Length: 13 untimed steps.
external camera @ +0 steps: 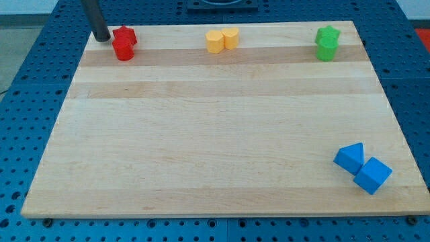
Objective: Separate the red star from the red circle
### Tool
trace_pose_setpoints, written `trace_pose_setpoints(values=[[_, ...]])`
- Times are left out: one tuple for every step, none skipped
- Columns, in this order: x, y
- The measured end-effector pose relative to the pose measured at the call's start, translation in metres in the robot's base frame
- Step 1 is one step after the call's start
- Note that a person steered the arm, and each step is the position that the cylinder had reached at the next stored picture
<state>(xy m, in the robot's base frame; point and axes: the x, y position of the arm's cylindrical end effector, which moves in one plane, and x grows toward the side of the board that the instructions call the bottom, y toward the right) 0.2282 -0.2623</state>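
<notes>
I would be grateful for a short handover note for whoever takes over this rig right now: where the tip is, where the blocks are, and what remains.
My tip sits at the board's top-left corner, just to the view's left of the red star; contact cannot be told.
The red star and red circle are touching, star above circle in the view.
Done: nothing yet; the pair is still together.
Left: push the red star away from the red circle.
Elsewhere: two yellow blocks at top centre, two green blocks at top right, two blue blocks at bottom right.
</notes>
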Motion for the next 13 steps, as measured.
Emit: trace_pose_setpoints(values=[[0.003,0.03],[0.005,0.046],[0.005,0.046],[-0.022,0.046],[-0.037,0.046],[-0.036,0.052],[-0.019,0.058],[0.025,0.084],[0.032,0.087],[0.032,0.087],[0.054,0.115],[0.092,0.146],[0.089,0.147]])
